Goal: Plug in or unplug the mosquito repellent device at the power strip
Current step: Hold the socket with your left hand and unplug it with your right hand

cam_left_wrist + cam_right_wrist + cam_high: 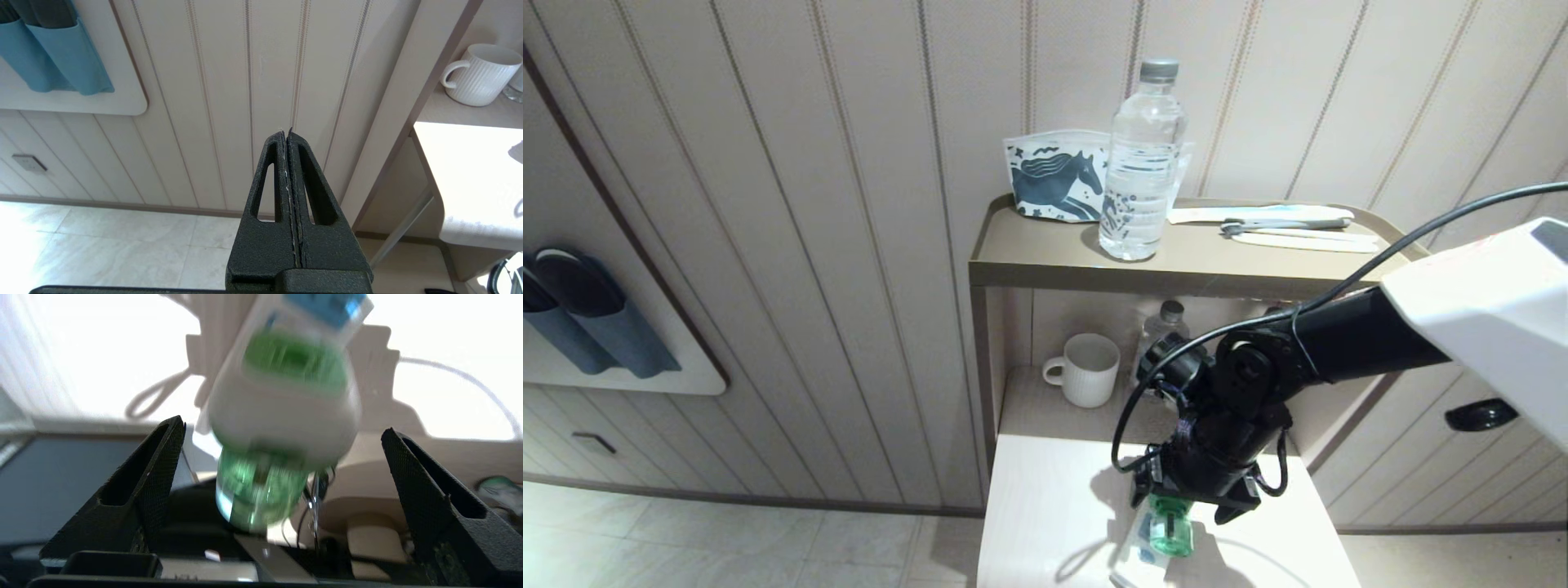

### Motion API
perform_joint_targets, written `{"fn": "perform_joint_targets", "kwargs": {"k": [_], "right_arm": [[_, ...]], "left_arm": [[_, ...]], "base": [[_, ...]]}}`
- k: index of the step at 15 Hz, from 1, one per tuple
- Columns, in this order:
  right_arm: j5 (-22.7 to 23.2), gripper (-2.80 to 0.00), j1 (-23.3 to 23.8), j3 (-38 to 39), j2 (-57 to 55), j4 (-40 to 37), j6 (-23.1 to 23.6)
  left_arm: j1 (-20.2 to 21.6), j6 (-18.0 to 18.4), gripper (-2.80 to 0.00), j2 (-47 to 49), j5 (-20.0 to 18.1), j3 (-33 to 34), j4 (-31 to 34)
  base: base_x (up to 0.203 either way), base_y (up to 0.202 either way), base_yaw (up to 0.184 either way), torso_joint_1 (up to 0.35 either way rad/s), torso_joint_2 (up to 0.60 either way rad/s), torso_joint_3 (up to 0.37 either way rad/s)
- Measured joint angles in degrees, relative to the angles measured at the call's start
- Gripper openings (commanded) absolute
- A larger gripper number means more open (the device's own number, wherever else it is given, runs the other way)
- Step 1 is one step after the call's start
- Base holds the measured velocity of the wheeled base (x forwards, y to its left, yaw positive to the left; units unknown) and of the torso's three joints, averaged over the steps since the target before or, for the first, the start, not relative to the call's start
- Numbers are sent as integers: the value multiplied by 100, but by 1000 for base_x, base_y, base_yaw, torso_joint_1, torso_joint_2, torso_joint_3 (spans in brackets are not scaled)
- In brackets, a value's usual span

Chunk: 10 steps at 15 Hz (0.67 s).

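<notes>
On pale tabletop (1045,506), right gripper (282,457) gapes around mosquito repellent device (282,412), label seemingly unreadable.

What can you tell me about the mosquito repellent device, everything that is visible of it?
The mosquito repellent device is a small gadget with a white plastic head, a bright green inset and a translucent green bottle body. It sits at the power strip on the pale tabletop; whether its pins are seated is hidden. The right hand has its fingers wide open on either side, and neither finger touches it.
</notes>
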State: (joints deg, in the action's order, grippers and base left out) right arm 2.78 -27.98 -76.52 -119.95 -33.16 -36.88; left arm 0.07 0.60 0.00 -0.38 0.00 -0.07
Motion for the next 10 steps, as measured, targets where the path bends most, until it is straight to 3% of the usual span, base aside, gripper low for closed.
{"fn": "perform_joint_targets", "kwargs": {"k": [5,6,10], "right_arm": [[-14,0,89,-93,-249,177,6],[-29,-280,81,-101,-282,178,11],[-332,-280,26,-98,-335,180,6]], "left_arm": [[0,2,-280,1,0,0,0],[0,2,-280,0,-4,0,0],[0,2,-280,0,-3,0,-1]], "base": [[0,0,0,0,0,0],[0,0,0,0,0,0],[0,0,0,0,0,0]]}}
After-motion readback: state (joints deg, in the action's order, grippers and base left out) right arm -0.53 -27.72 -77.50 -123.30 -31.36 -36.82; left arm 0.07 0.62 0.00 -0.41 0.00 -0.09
